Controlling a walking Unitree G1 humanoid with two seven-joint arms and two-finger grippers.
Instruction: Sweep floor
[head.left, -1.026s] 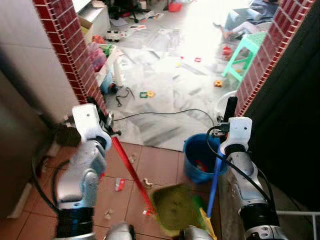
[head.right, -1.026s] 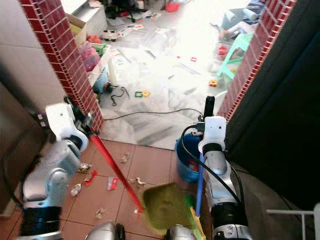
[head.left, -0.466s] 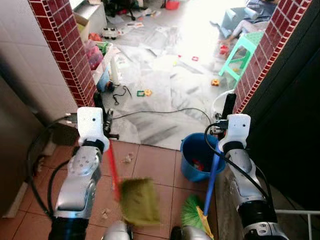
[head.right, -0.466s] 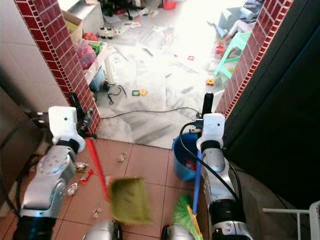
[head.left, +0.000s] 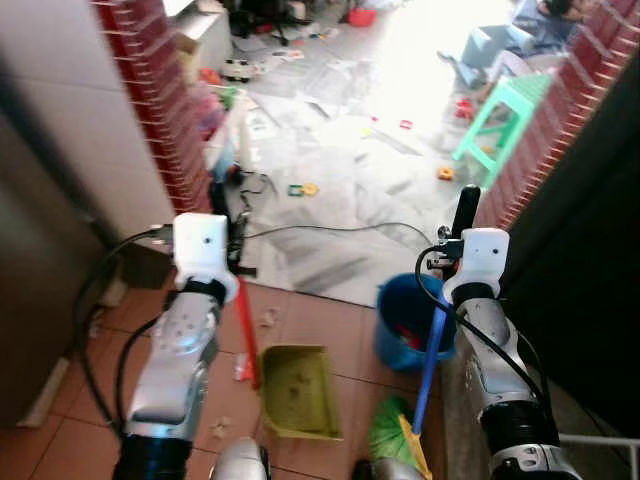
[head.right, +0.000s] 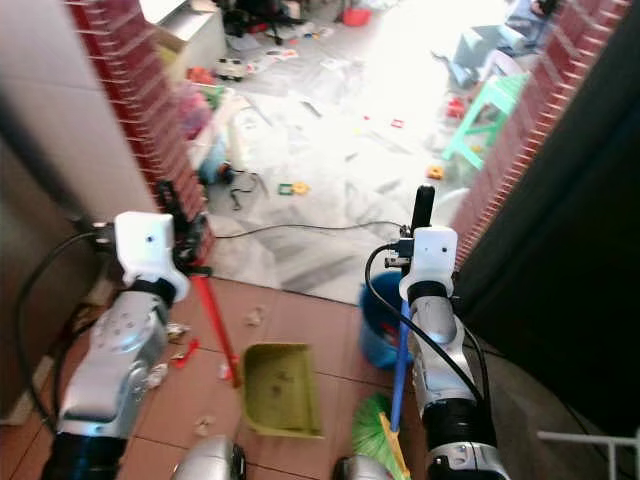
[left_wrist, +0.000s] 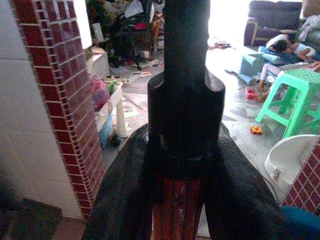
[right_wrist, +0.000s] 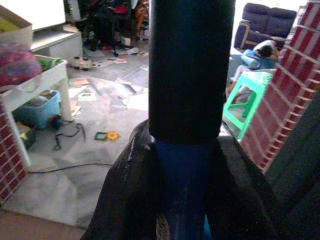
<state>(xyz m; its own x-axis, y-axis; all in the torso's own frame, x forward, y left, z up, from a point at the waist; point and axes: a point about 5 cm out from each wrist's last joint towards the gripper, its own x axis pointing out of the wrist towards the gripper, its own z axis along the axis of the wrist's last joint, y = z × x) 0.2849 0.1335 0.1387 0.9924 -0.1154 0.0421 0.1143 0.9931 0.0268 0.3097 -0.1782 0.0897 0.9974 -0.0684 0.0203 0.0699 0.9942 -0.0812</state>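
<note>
My left gripper (head.left: 222, 215) is shut on the red handle (head.left: 246, 330) of an olive-green dustpan (head.left: 297, 392), whose pan rests flat on the terracotta tiles. In the left wrist view my black fingers (left_wrist: 125, 200) clamp that red handle (left_wrist: 177, 207) just below its black end. My right gripper (head.left: 462, 222) is shut on the blue handle (head.left: 430, 355) of a broom, its green bristles (head.left: 390, 435) down on the floor by my feet. The right wrist view has the blue handle (right_wrist: 182, 190) between the fingers. Small scraps (head.right: 165, 350) lie on the tiles left of the pan.
A blue bucket (head.left: 405, 325) stands right of the dustpan. A red-brick pillar (head.left: 165, 110) rises on the left and a brick wall edge (head.left: 560, 110) on the right. Beyond lie a grey floor strewn with toys, a black cable (head.left: 340, 228), a green stool (head.left: 505, 110) and a person (left_wrist: 285, 46).
The dustpan has swung back and settled flat on the tiles in front of me. The camera shifted slightly; the broom and right arm stayed roughly put.
</note>
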